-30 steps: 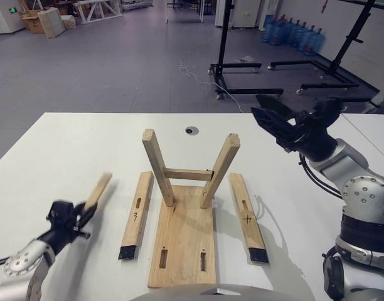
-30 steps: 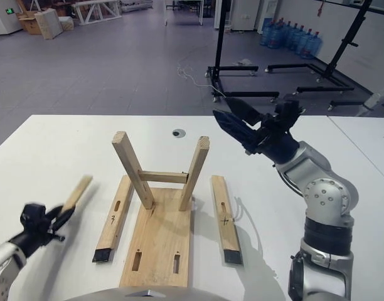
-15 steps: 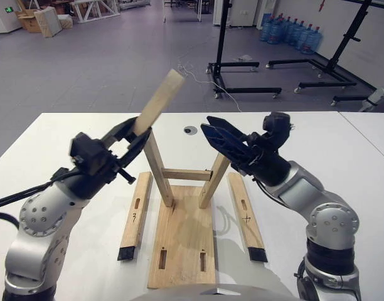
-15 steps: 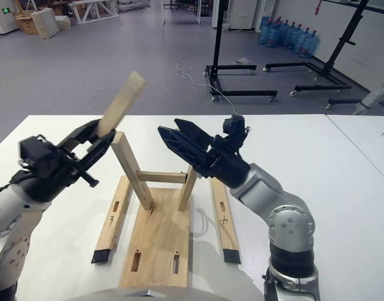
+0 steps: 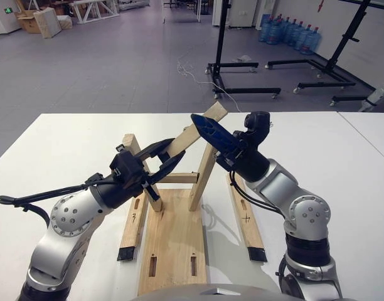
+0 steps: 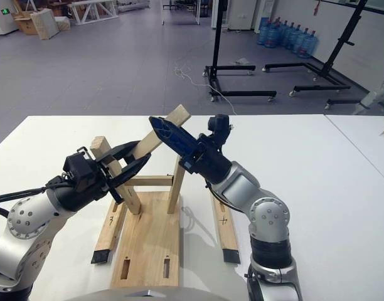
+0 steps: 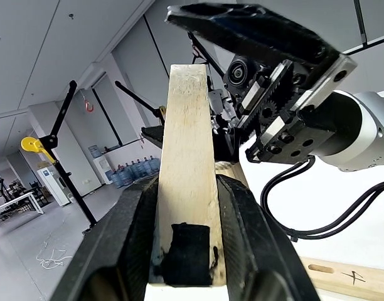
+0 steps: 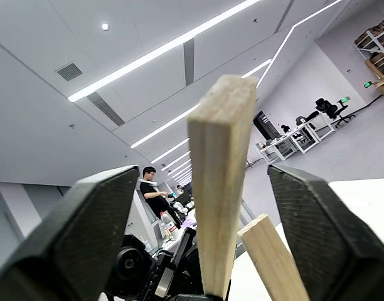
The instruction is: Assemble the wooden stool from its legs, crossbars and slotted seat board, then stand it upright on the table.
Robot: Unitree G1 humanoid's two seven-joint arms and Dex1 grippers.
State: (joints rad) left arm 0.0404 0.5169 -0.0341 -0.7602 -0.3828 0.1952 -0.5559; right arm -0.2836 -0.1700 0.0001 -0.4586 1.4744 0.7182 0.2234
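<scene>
The slotted seat board (image 5: 173,244) lies flat on the white table (image 5: 66,144). Two legs (image 5: 202,179) stand in its far slots, joined by a crossbar (image 5: 179,179). My left gripper (image 5: 173,152) is shut on a loose wooden bar (image 5: 187,138), held slanting above that frame. The bar's far end (image 8: 223,188) sits between the fingers of my open right gripper (image 5: 208,128), with gaps on both sides. In the left wrist view the bar (image 7: 187,182) is clamped between the pads. Two more legs (image 5: 133,226) (image 5: 247,219) lie flat on either side of the board.
A black cable (image 5: 22,202) trails from my left arm across the table's left side. A second white table (image 5: 377,128) adjoins on the right. Bare tabletop lies to the left and right of the parts. Black stands (image 5: 273,63) are on the floor beyond.
My left gripper has lifted the bar from the table's left side and swung it over the standing legs. My right gripper moved left, and the bar's free end now lies between its fingers.
</scene>
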